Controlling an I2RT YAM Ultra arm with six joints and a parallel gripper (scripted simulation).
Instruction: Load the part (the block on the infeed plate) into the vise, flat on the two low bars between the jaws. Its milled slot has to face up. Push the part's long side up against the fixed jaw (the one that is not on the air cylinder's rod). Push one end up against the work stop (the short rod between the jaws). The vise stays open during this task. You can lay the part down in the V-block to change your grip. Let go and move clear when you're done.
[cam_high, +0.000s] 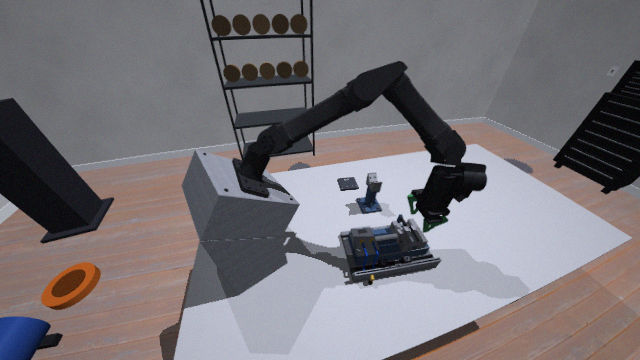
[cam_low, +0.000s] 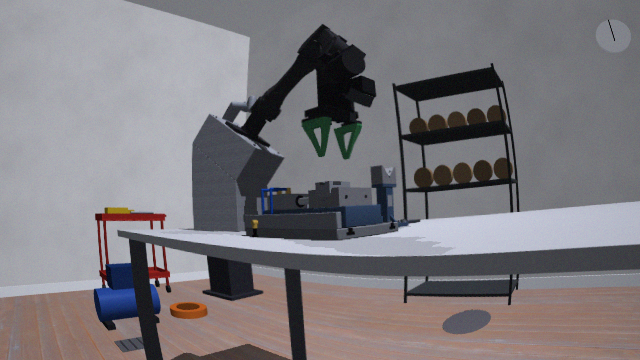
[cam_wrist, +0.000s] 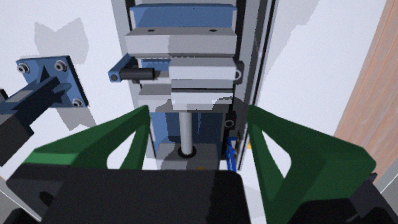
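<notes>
The part (cam_low: 332, 186) (cam_wrist: 202, 70) lies between the jaws of the vise (cam_low: 367, 215) (cam_high: 387, 245), its upper side standing above them. A dark line runs lengthwise along its upward side in the wrist view; slot details are unclear. Its long side is close beside the fixed jaw (cam_wrist: 180, 44) (cam_low: 357, 196); contact cannot be told. The work stop (cam_wrist: 139, 74) points at its left end, with a small gap showing. The bars below are mostly hidden. My gripper (cam_high: 419, 221) (cam_low: 334, 157) (cam_wrist: 198, 112) is open and empty, pointing down above the vise.
The V-block (cam_high: 372, 181) (cam_low: 383, 176) stands on its blue post beside the vise. The infeed plate (cam_high: 347, 183) lies behind it and is bare. Blue air hoses (cam_high: 370, 255) (cam_low: 268, 200) rise by the air cylinder. The arm's base block (cam_high: 245, 215) stands beyond the cylinder end.
</notes>
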